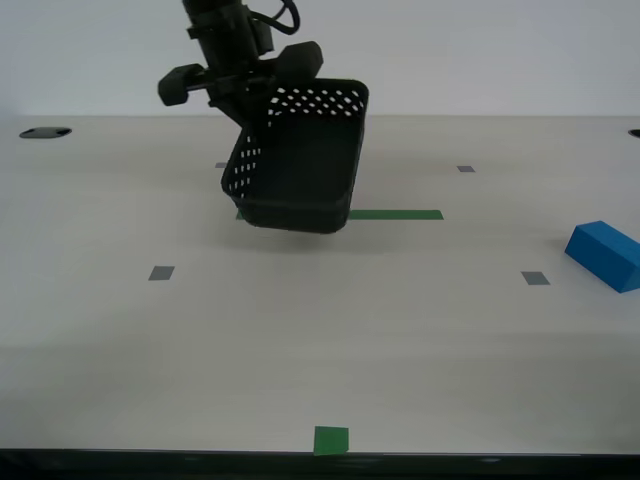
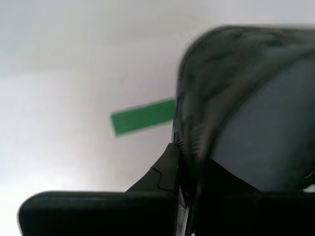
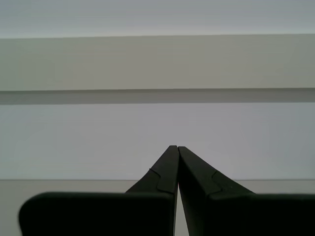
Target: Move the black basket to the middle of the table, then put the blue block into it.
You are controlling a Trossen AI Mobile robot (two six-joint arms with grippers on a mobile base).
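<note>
The black basket [image 1: 300, 170] hangs tilted above the table [image 1: 300, 350], near its middle towards the back. My second gripper [image 1: 255, 92] is shut on the basket's upper rim and holds it off the surface. In the second wrist view the basket wall [image 2: 246, 123] fills the space at the gripper's [image 2: 177, 150] closed jaws. The blue block [image 1: 605, 255] lies on the table at the exterior view's far right, well apart from the basket. My first gripper [image 3: 173, 147] is shut and empty, facing a pale wall; it does not show in the exterior view.
A green tape strip [image 1: 395, 214] lies just under the basket and also shows in the second wrist view [image 2: 142, 116]. A green square [image 1: 331, 440] sits at the front edge. Grey squares [image 1: 161, 273] [image 1: 535, 278] dot the table. A dark hole [image 1: 45, 132] is at the back corner.
</note>
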